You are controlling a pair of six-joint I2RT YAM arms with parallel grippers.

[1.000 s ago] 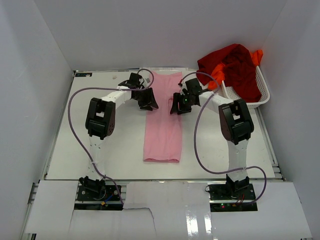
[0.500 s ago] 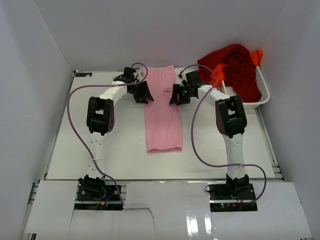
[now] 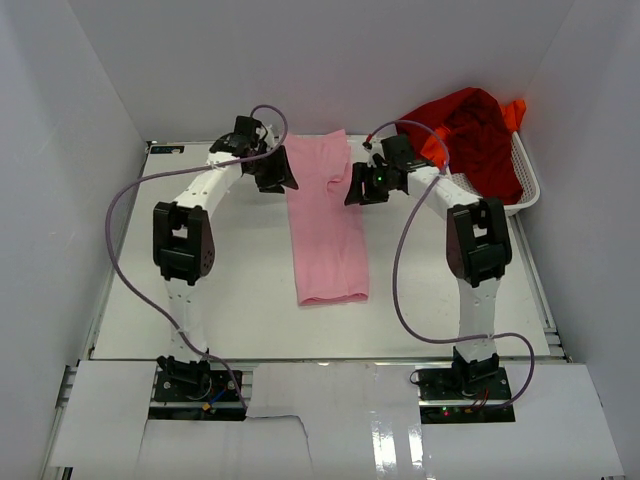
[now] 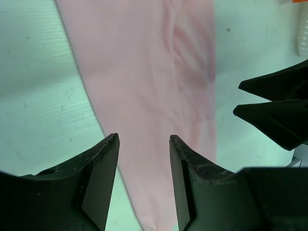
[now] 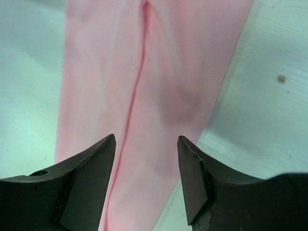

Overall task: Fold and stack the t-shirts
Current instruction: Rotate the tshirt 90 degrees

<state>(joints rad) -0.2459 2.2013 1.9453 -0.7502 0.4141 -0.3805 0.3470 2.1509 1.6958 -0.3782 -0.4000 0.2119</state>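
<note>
From above, the pink shirt (image 3: 327, 240) lay flat on the white table (image 3: 200, 290). It was folded into a long thin strip that ran from 12 o'clock down toward 6 o'clock, in the middle of the table. The left gripper (image 3: 280, 184) was at the far end of the strip, on its 9 o'clock side, right at the edge of the cloth. The right gripper (image 3: 353, 196) was across from it, on the 3 o'clock side, also right at the edge. At 2 o'clock on the table sat a white basket (image 3: 522, 190). The dark red shirt (image 3: 478, 130) was piled up in it, and bits of the orange shirt (image 3: 516, 112) stuck out from under the red one. From the left wrist camera, the left gripper (image 4: 143, 139) had its two fingers (image 4: 101, 183) partway apart, with nothing between them. The pink shirt (image 4: 144, 72) showed through the gap, lying on the table (image 4: 38, 96) beneath. The black tips of the right gripper (image 4: 272, 110) poked in at 3 o'clock. From the right wrist camera, the right gripper (image 5: 146, 138) was partway open too, and it held nothing. The pink shirt (image 5: 163, 72) lay under it with a long crease running from 12 to 6 o'clock, and bare table (image 5: 269, 125) showed at 3 o'clock.
</note>
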